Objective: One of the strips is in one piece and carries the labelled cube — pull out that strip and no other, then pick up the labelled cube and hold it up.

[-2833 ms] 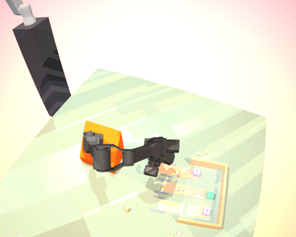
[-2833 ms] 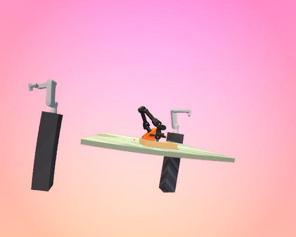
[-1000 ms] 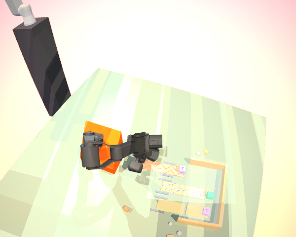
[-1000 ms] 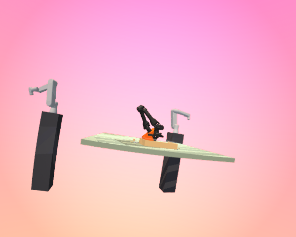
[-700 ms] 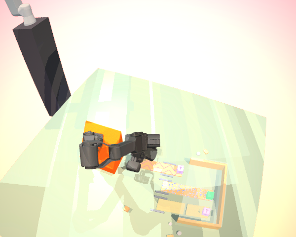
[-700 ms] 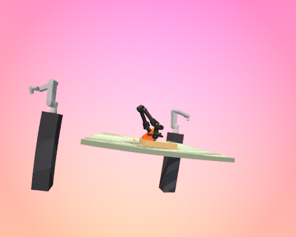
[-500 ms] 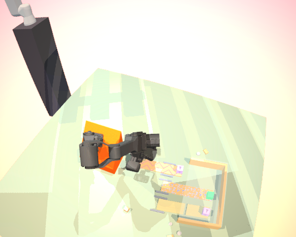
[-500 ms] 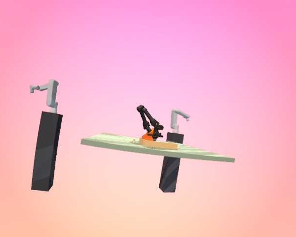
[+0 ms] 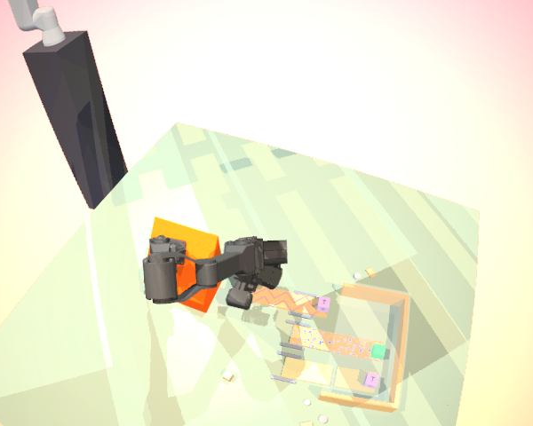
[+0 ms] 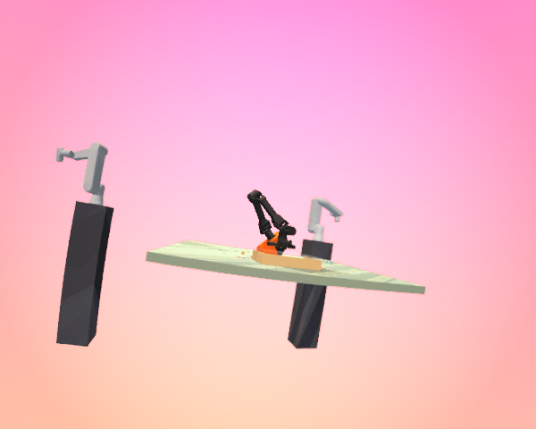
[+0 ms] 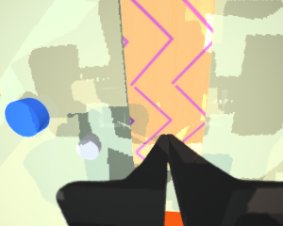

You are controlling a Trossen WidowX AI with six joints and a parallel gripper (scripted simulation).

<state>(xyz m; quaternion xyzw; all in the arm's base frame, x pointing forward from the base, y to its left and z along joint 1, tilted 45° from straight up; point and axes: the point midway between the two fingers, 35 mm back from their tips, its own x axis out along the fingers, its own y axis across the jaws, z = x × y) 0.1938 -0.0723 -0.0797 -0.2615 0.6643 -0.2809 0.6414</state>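
Observation:
My gripper [image 9: 255, 287] [image 10: 280, 250] [image 11: 166, 138] is shut, its tips together on or just over the near end of the zigzag strip [image 9: 282, 299] [image 11: 151, 61]; contact cannot be made out. This strip looks unbroken and carries a pink cube marked T [image 9: 323, 304] at its far end, outside the walled frame. The speckled strip [image 9: 319, 339] carries a green cube [image 9: 378, 351]. The plain strip is split by a gap into a near piece [image 9: 307, 370] and a far piece [image 9: 348, 378]; another pink T cube [image 9: 371, 379] sits on the far piece.
An orange walled frame [image 9: 401, 351] [image 10: 288, 262] under a see-through cover surrounds the far ends of the speckled and plain strips. Low grey rails [image 9: 299, 315] flank the strips. A blue cylinder [image 11: 25, 117] and a white disc [image 11: 89, 147] lie left of the zigzag strip in the wrist view.

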